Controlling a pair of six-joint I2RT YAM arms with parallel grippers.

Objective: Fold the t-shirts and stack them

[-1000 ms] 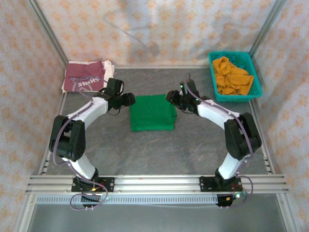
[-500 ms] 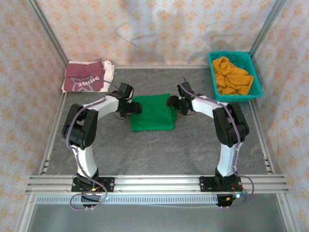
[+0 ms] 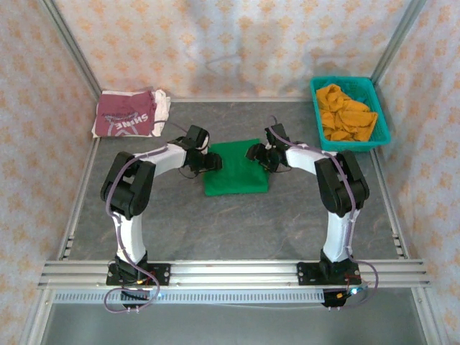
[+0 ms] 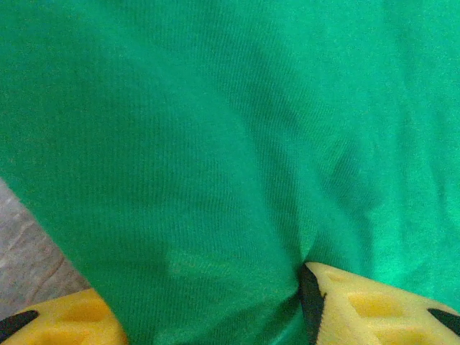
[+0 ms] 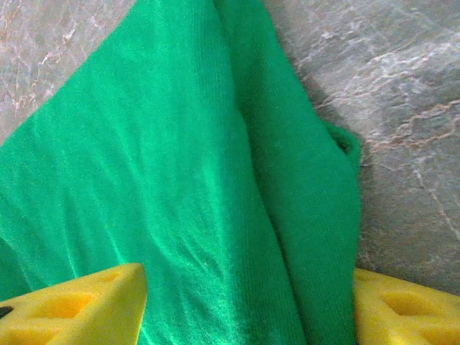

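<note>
The soft green shirt (image 3: pixel 236 169) lies folded in a flat square on the gray tabletop (image 3: pixel 237 223), with bare room all around it. The left hand (image 3: pixel 210 162) and right hand (image 3: pixel 259 154) sit at its far corners, yellow fingers (image 5: pixel 72 302) spread wide over the cloth (not squeezing). The maroon shirt (image 3: pixel 128 115), one of several, lies well off to its far left.

Left wrist: my left fingers (image 4: pixel 366 307) are cropped by the bottom edge; the green tee (image 4: pixel 215 129) runs off top and sides. Right wrist: my right fingers (image 5: pixel 72 309) cropped likewise. Top: maroon tee (image 3: pixel 126 115) lettering too small to read.
</note>
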